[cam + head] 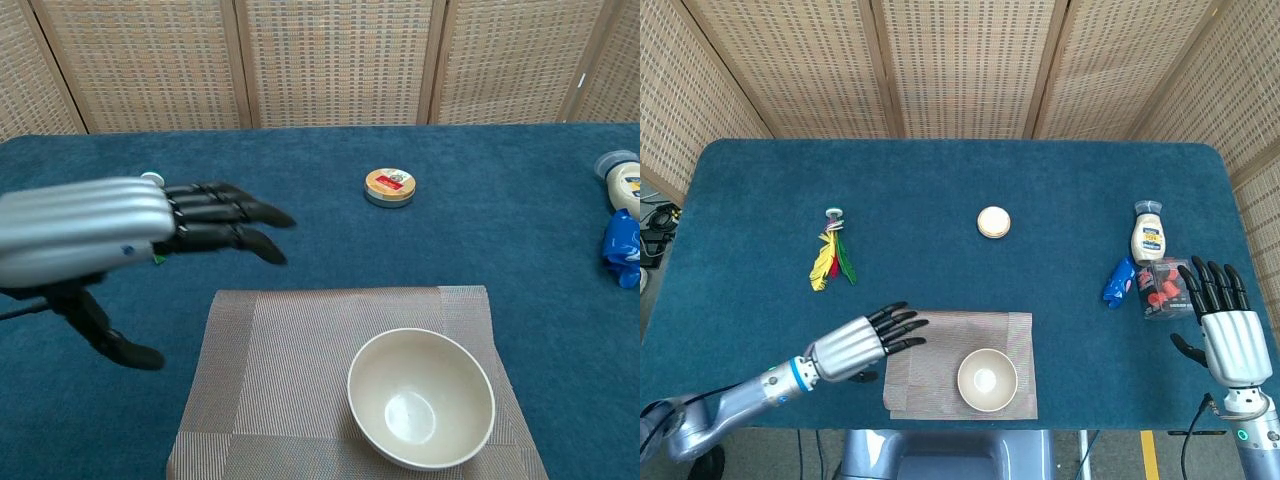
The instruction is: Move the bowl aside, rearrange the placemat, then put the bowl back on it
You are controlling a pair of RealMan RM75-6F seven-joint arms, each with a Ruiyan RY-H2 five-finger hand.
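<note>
- While the bowl (987,380) sits on the right part of the placemat (930,360) near the front edge of the blue surface (940,180), nothing touches it; the mat lies flat.
- The left robot hand (855,343) hovers at the mat's left edge, fingers (235,215) extended and apart, holding nothing.
- The right robot hand (1225,325) is spread and empty at the far right, just beside a red-filled clear pack (1158,288); a blue wrapper (1119,283) and a sauce bottle (1148,233) are near.
- A round tin (993,221) and a feather toy (832,255) lie further back.
</note>
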